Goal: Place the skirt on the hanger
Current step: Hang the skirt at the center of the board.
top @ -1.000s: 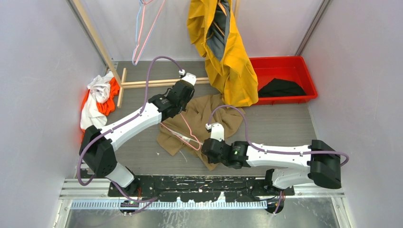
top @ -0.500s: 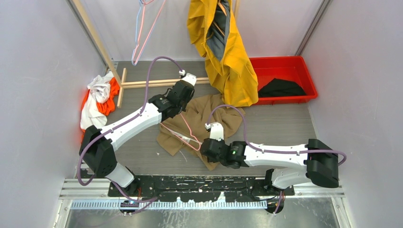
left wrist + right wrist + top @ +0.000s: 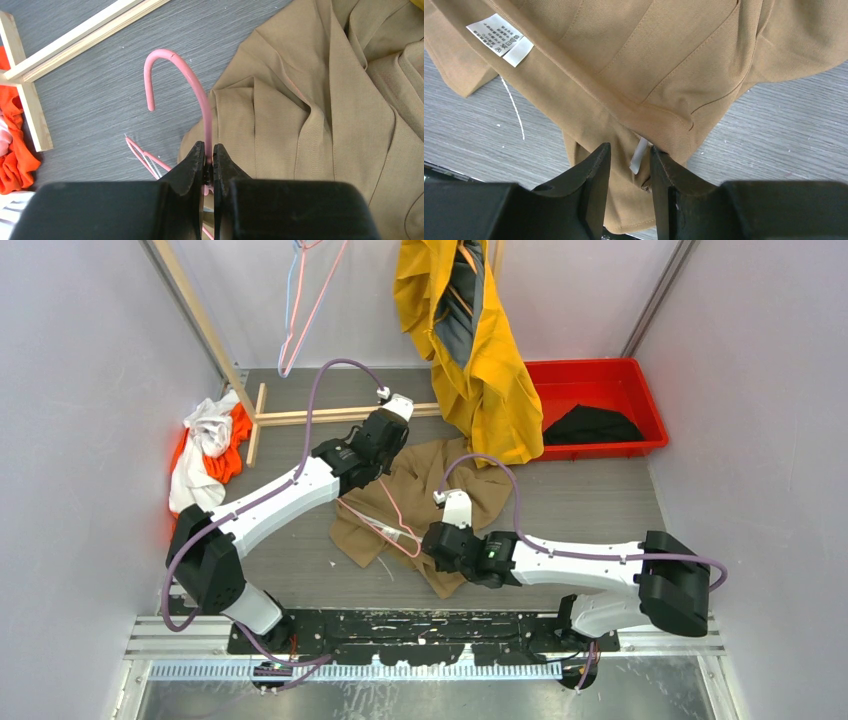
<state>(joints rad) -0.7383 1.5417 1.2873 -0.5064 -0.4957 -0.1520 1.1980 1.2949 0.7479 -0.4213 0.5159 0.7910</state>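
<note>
The grey desk (image 3: 600, 505) carries the tan skirt (image 3: 425, 472), crumpled between the two sets of jaws. Over the last second the right jaws have been edged forward, so the waistband fold and its white loop (image 3: 640, 156) are now framed in their half-open gap, unpinched. The pink hanger (image 3: 166, 53) is kept clamped by its neck in the shut left jaws, so a waistband grasp is judged next.
</note>
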